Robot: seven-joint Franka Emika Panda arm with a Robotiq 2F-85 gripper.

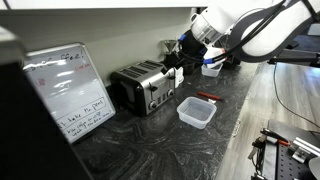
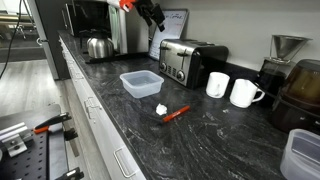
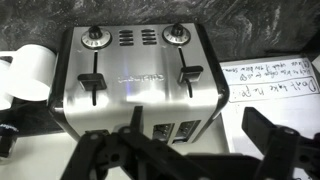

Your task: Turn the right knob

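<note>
Nearest the wrist camera, the hand [image 3: 185, 158] is seen spread wide and empty, held clear of the stainless toaster [image 3: 140, 85] by the back edge of the bench [image 1: 150, 145], whose right knob [image 3: 177, 36] is not yet touched, so the whole turn is judged left to be done.

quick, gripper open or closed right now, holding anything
Gripper: open, holding nothing, facing the silver metal two-lever toaster.

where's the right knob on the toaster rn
In the wrist view the right knob sits at the toaster's upper right, just above the right lever and nearer the whiteboard than the white mug.
</note>
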